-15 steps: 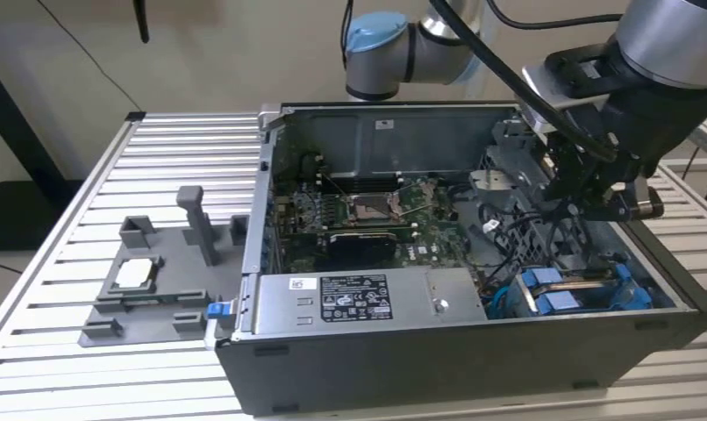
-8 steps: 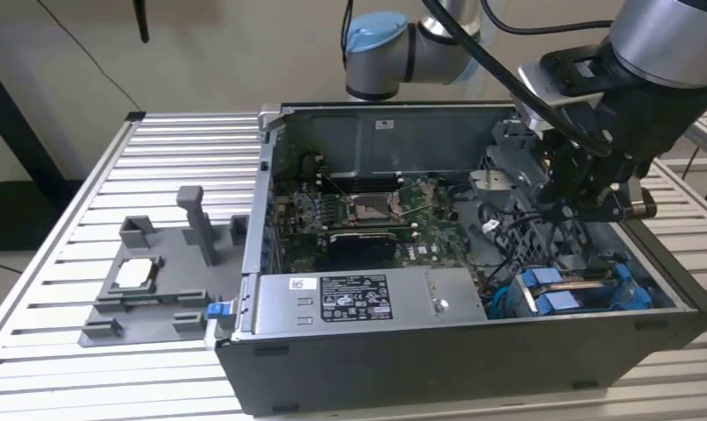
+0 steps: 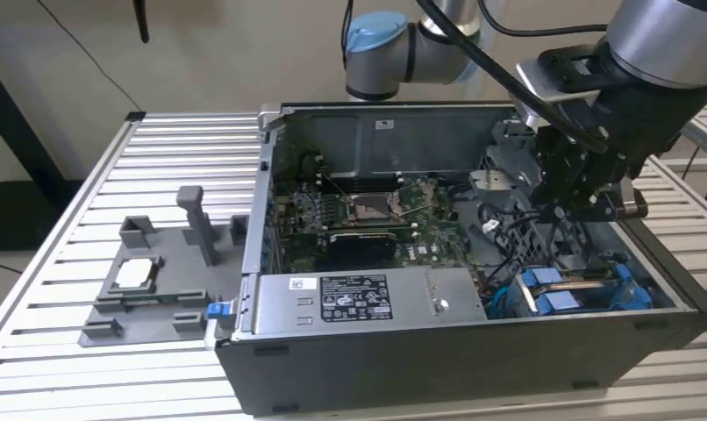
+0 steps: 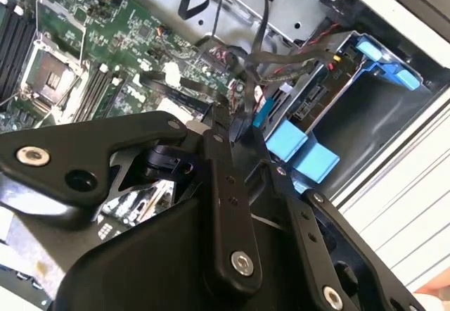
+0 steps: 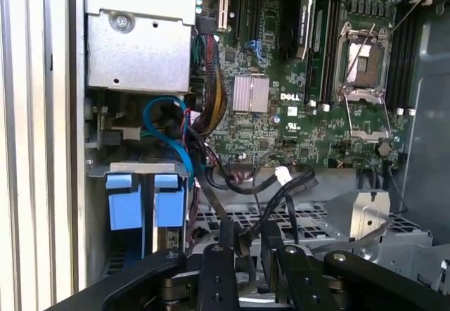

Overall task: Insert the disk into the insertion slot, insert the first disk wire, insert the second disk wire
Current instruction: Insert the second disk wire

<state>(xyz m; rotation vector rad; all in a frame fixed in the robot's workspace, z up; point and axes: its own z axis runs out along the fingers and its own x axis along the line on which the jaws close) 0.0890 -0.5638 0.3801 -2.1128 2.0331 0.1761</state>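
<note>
Disk (image 3: 555, 303), framed by its blue carrier, is being cradled in the insertion slot (image 5: 133, 168) at the computer case's (image 3: 447, 368) near corner on the exterior view's right, and appears fully seated. The gripper (image 5: 247, 249) is being held just above it, slightly toward the case's far wall, narrowed on what is judged to be a black disk wire (image 5: 242, 243). The disk's blue-tabbed end is being presented toward the gripper.

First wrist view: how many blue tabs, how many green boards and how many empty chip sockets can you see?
Blue tabs: 2
Green board: 1
Chip socket: 1
Total: 4
</note>
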